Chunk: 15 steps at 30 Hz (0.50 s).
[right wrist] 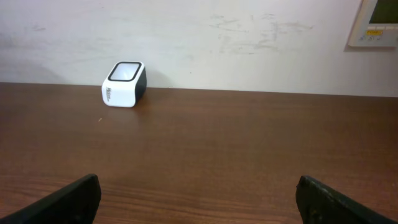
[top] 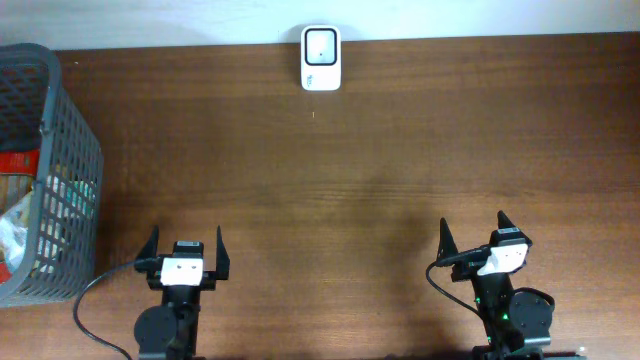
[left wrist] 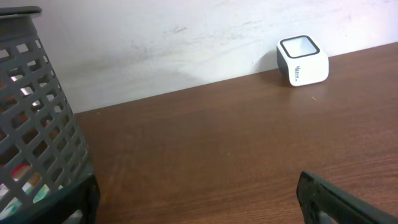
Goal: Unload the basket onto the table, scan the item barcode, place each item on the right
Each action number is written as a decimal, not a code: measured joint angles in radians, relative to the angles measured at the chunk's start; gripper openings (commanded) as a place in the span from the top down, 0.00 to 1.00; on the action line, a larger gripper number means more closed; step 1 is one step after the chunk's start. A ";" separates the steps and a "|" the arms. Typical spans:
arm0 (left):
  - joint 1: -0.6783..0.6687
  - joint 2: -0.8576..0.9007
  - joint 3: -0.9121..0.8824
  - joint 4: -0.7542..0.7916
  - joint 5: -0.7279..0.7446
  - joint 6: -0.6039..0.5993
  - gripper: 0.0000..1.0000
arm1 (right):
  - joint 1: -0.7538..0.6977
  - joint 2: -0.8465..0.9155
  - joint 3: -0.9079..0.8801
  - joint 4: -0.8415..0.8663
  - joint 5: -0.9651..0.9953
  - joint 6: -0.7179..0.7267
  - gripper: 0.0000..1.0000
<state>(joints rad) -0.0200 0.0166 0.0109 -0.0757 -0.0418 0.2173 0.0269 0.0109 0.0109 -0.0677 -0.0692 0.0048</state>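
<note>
The white barcode scanner with a dark window stands at the table's far edge, also in the left wrist view and the right wrist view. Several packaged items lie inside the grey mesh basket at the left; I cannot tell which one is the task's item. My left gripper sits open at the near edge, just right of the basket, nothing between its fingers. My right gripper is open and empty at the near right.
Bare brown wood table stretches between the grippers and the scanner. A white wall runs behind the table, with a pale control panel at its upper right. A black cable loops by the left arm's base.
</note>
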 measured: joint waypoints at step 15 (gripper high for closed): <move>0.000 0.009 0.026 0.022 0.008 -0.005 0.01 | 0.000 0.000 0.000 0.000 0.000 0.000 0.01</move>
<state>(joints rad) -0.0200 0.0257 0.0368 -0.0536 -0.0338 0.2127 0.0269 0.0109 0.0109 -0.0677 -0.0692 0.0048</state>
